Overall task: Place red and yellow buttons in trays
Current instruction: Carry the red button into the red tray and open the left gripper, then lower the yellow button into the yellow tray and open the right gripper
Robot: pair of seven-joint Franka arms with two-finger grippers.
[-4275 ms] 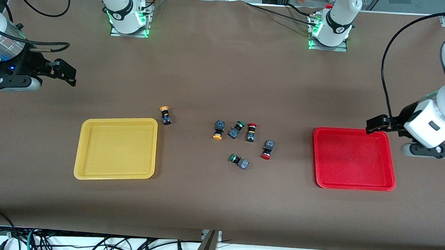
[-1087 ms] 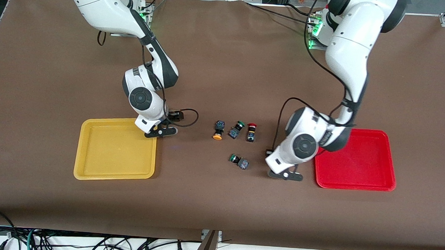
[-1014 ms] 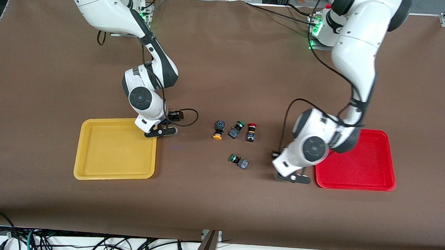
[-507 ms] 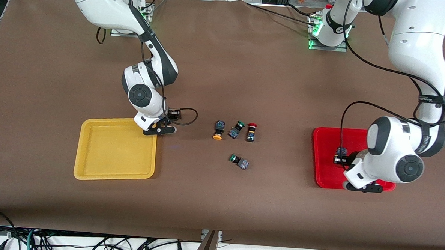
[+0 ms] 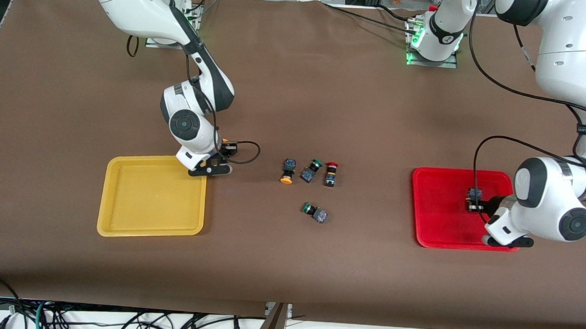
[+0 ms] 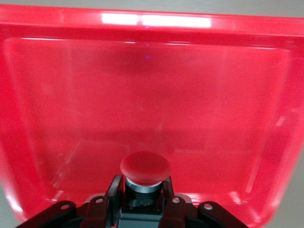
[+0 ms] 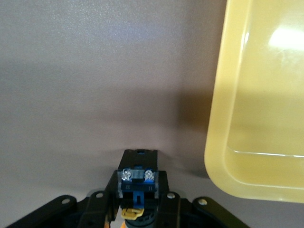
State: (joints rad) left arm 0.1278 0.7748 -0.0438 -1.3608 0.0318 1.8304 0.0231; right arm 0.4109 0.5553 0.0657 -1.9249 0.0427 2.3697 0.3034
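My left gripper (image 5: 473, 200) is shut on a red-capped button (image 5: 474, 194) and holds it over the red tray (image 5: 436, 225). In the left wrist view the red cap (image 6: 145, 166) sits between the fingers (image 6: 113, 187), above the tray floor (image 6: 142, 95). My right gripper (image 5: 223, 149) is shut on a yellow-capped button, whose dark blue body (image 7: 137, 178) shows in the right wrist view. It holds this button low over the table, just beside the yellow tray's (image 5: 122, 226) corner (image 7: 266, 118). One yellow button (image 5: 286, 172) and one red button (image 5: 330, 174) lie mid-table.
Two green-capped buttons lie mid-table: one (image 5: 311, 170) between the loose yellow and red buttons, the other (image 5: 314, 212) nearer the front camera. A black cable (image 5: 246, 152) loops from the right wrist toward the cluster.
My left gripper has carried the red button from mid-table over to the red tray. My right gripper has come down and across to the yellow button beside the yellow tray's corner.
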